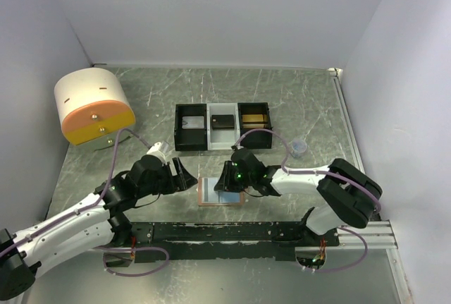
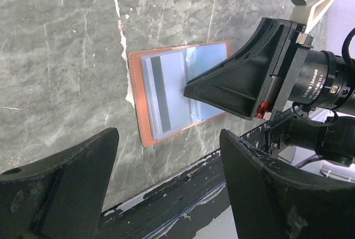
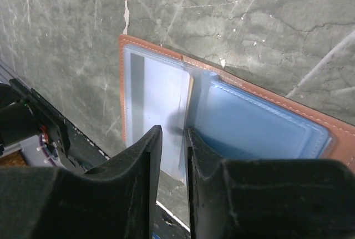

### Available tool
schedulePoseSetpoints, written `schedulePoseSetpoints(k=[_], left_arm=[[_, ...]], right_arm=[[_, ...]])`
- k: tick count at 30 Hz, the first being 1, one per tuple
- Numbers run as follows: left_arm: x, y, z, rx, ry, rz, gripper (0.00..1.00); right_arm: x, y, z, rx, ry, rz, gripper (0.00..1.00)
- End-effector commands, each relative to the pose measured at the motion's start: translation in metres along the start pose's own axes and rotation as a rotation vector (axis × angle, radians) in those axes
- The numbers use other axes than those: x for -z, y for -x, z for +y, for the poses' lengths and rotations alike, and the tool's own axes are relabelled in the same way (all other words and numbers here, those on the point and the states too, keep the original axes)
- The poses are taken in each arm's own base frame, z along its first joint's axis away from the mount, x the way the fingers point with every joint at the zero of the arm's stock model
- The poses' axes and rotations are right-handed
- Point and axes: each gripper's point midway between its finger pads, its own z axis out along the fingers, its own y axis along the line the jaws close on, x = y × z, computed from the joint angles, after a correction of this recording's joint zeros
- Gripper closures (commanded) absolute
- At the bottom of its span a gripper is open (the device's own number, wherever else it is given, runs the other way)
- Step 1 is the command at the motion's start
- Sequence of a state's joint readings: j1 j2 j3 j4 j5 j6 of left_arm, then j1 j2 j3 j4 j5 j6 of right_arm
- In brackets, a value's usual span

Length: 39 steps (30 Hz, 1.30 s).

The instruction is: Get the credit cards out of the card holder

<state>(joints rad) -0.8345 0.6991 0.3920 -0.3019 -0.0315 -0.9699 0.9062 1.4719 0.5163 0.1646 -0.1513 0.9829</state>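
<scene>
Pincer of the right arm (image 3: 173, 138) reaches down onto the salmon-orange folding card holder with light blue lining (image 3: 260, 125). Its two black fingers are nearly pressed together, with only a narrow slit between them. They straddle the raised edge of a clear plastic sleeve at the holder's fold. Whether that edge is actually pinched cannot be told, because the fingertips cover the spot.

The holder lies open and flat on the grey-green marbled bench (image 1: 296, 99), on the arms' side of the black-and-white three-compartment tray (image 1: 176, 128), roughly in line with its white middle compartment. A pale card with a grey stripe (image 2: 161, 92) shows through the sleeve on the page farther from the right arm.

The left arm's pincer (image 2: 169, 136) is spread wide with nothing between its fingers. It sits just beside the holder's left edge, on the arms' side of the tray's left end, and does not touch the holder.

In the left wrist view the right arm's black wedge-shaped finger hides much of the holder's other page. From above, the right arm covers part of the holder. Each tray compartment holds something flat, but these are too small to make out.
</scene>
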Motion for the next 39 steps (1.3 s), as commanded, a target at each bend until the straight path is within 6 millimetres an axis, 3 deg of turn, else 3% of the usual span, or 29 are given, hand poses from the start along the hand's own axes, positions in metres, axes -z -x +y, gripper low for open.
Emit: schedulePoseSetpoints(k=[1, 11, 17, 19, 29, 39], left_arm=[[0.003, 0.012, -0.014, -0.018, -0.031, -0.034, 0.15], [-0.012, -0.001, -0.037, -0.013, -0.171, 0.031, 0.16], [-0.021, -0.010, -0.039, -0.009, -0.200, 0.064, 0.23], [-0.024, -0.011, -0.043, 0.012, -0.230, 0.067, 0.24], [-0.031, -0.013, -0.035, 0.017, -0.186, 0.072, 0.24], [-0.031, -0.016, -0.037, 0.021, -0.205, 0.085, 0.27]], right_arm=[[0.003, 0.004, -0.012, 0.027, -0.070, -0.016, 0.75], [0.015, 0.006, 0.004, 0.054, -0.013, -0.016, 0.70], [0.016, -0.005, 0.000, 0.056, -0.006, 0.028, 0.68], [0.016, -0.003, 0.007, 0.060, 0.020, 0.029, 0.69], [0.015, 0.000, 0.023, -0.007, 0.102, 0.006, 0.69], [0.017, 0.003, 0.025, 0.020, 0.096, 0.006, 0.70]])
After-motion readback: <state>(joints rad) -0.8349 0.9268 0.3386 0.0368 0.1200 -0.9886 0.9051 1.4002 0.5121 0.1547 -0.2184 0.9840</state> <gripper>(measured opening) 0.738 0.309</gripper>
